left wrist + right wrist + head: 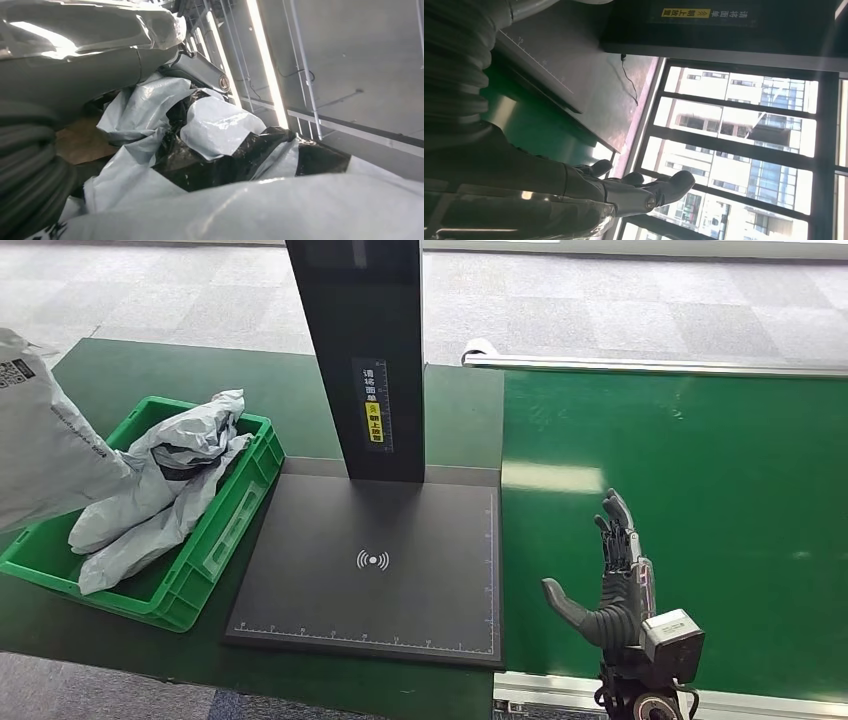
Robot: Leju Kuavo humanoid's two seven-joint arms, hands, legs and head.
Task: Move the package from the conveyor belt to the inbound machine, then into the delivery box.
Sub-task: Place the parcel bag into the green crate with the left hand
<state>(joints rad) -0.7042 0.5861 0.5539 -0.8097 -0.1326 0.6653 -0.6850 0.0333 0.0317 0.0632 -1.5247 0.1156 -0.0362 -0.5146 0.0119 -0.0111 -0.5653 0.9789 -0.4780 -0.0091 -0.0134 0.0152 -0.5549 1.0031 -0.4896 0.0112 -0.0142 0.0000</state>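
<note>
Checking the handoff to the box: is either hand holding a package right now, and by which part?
The left hand grips a grey package above the green box; the exact hold point is hidden. The right hand holds nothing, fingers spread.

Grey bags (160, 495) crowd the green bin (235, 530), seemingly leaving little room.

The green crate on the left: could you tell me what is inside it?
Inside the green crate lie crumpled grey packages, reaching above the rim. They cover much of the crate's floor, so anything beneath them is hidden. Another grey package hangs above the crate's left end.
</note>
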